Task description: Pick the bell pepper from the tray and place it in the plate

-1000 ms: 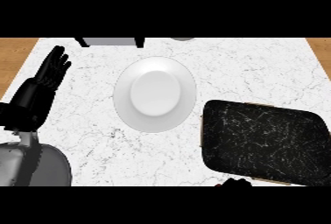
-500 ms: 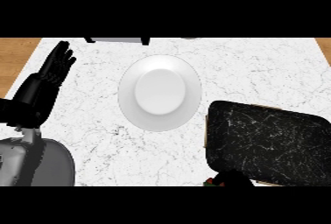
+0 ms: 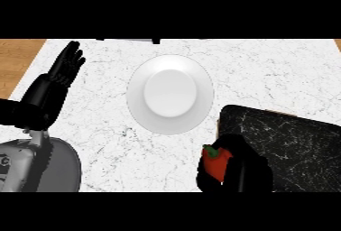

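Marble counter (image 3: 266, 67) lies under me as my right hand (image 3: 243, 169), fingers curled round the pepper (image 3: 216, 163), holds it off the tray (image 3: 293, 144); next I judge a carry up-left over the plate (image 3: 170, 94), left hand (image 3: 57, 85) resting open.

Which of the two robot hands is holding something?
The right robot hand, curled around the red bell pepper; the left robot hand is open, holding nothing.

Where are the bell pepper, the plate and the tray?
bell pepper (image 3: 216, 165): head view, on its red side, held in the right hand.
plate (image 3: 170, 94): head view, on its white centre.
tray (image 3: 300, 149): head view, on its bare dark floor.
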Motion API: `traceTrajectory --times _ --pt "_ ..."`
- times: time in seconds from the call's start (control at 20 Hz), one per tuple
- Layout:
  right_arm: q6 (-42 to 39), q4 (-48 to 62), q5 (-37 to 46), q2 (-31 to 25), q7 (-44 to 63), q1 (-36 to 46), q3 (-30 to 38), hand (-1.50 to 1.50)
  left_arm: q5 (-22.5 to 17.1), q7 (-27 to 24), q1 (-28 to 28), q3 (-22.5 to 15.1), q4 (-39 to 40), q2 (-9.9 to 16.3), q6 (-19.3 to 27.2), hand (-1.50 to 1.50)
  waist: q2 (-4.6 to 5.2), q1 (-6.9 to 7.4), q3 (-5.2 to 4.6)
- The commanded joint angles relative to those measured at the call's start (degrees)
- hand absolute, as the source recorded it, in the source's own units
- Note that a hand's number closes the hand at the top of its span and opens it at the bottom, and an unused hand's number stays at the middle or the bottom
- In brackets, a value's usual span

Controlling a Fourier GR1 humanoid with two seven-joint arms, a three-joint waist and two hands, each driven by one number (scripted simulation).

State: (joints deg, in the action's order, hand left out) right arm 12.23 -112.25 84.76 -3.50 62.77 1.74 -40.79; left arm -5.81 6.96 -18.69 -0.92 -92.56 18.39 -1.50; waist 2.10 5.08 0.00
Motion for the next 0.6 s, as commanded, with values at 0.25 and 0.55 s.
traceTrajectory --times 0.25,0.55 --pt "1.0 24.6 -12.9 3.4 8.5 23.0 13.0 1.5 -0.4 -0.4 -1.4 -0.4 0.8 -0.8 -0.6 0.0 0.0 2.22 -0.02" --pt "9.6 37.1 -21.8 3.5 7.6 32.8 22.1 -1.5 0.3 -1.0 -1.3 -1.8 1.2 -1.9 -0.7 0.0 0.1 2.71 0.12"
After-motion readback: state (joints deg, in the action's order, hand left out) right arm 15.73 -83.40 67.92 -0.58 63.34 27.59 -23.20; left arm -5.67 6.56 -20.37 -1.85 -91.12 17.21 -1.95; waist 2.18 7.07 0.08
